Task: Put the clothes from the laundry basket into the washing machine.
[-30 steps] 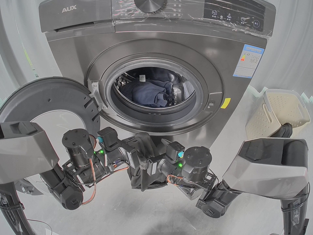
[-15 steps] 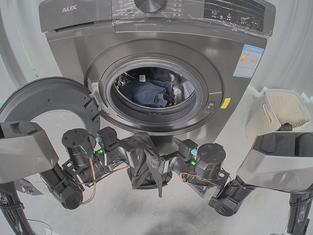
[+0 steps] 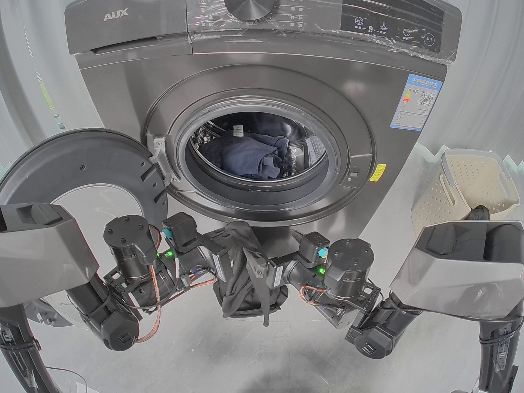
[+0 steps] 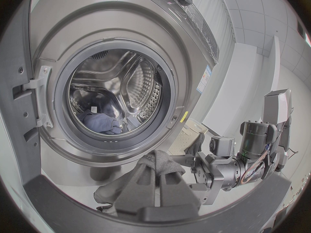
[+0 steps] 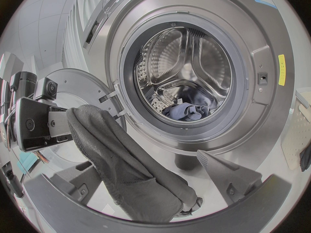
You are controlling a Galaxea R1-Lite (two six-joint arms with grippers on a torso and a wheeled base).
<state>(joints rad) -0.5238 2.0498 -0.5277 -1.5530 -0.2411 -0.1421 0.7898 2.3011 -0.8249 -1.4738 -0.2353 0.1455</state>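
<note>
Dark garment (image 3: 243,287); right hand (image 3: 266,273) slightly closer

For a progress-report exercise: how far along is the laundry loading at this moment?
Done: blue clothes lie in the washing machine drum. In hand: left gripper pinches a dark garment below the opening. Left: another dark piece hangs at the laundry basket.

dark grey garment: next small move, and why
Probably close the right pincer on the garment below the grey washing machine's open steel drum: the left one is shut on the dark grey cloth garment, which hangs below the opening, and the right pincer stands open.
</note>
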